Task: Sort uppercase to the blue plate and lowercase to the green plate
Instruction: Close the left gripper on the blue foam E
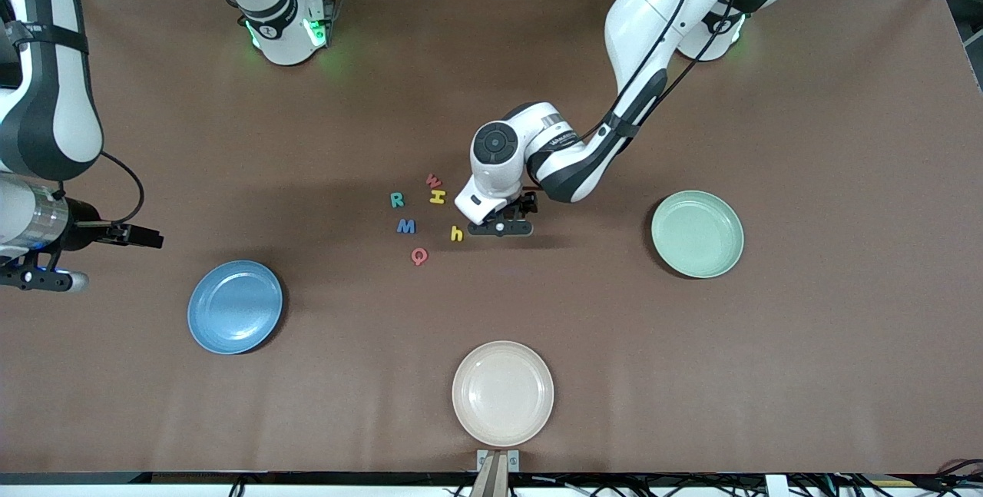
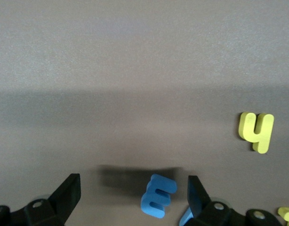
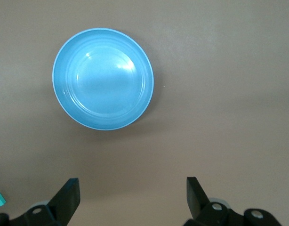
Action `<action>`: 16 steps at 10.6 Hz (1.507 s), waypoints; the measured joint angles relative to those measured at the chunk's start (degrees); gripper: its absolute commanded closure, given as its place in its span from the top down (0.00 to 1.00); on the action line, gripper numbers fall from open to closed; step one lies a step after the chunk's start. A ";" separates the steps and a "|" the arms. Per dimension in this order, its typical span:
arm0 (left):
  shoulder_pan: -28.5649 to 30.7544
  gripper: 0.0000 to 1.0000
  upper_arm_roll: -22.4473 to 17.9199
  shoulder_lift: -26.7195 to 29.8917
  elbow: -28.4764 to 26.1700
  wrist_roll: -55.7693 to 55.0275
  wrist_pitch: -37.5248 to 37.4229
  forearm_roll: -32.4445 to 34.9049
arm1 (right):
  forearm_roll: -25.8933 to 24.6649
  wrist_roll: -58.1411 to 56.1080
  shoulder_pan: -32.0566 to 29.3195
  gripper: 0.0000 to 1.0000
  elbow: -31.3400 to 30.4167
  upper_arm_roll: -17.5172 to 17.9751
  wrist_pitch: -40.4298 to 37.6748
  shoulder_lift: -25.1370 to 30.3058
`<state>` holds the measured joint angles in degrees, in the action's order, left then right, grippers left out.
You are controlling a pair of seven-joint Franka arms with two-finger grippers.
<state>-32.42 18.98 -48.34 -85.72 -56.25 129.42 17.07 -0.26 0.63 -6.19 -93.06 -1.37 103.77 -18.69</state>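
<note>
The uppercase letters lie mid-table: teal R point(image 1: 397, 200), yellow H point(image 1: 437, 197), blue M point(image 1: 406, 226) and red Q point(image 1: 419, 256). Of the lowercase, a red w point(image 1: 434, 180) and a yellow h point(image 1: 457, 233) show beside them. My left gripper point(image 1: 500, 228) hangs open, low over the table next to the h. In the left wrist view a blue m point(image 2: 158, 196) lies between its fingers point(image 2: 69, 189), close to one of them, and a second blue letter point(image 2: 187, 217) peeks out by that finger. The yellow h point(image 2: 256, 132) lies off to one side. My right gripper point(image 1: 146, 236) is open and empty above the table near the blue plate point(image 1: 235, 306). The green plate point(image 1: 697, 233) sits toward the left arm's end.
A beige plate point(image 1: 503, 393) sits at the table's edge nearest the front camera. In the right wrist view the blue plate point(image 3: 103, 78) holds nothing. The left arm's forearm point(image 1: 584, 159) stretches over the table above the letters.
</note>
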 measured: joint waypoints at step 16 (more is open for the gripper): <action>-0.71 0.70 0.10 -1.84 1.57 -0.79 1.09 0.00 | 0.00 0.26 -0.30 1.00 -0.80 -0.01 -0.03 -0.02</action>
<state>-33.13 19.08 -50.17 -84.15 -57.04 130.50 17.07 -0.26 0.89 -6.49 -93.86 -1.38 103.74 -18.71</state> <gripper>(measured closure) 0.278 0.000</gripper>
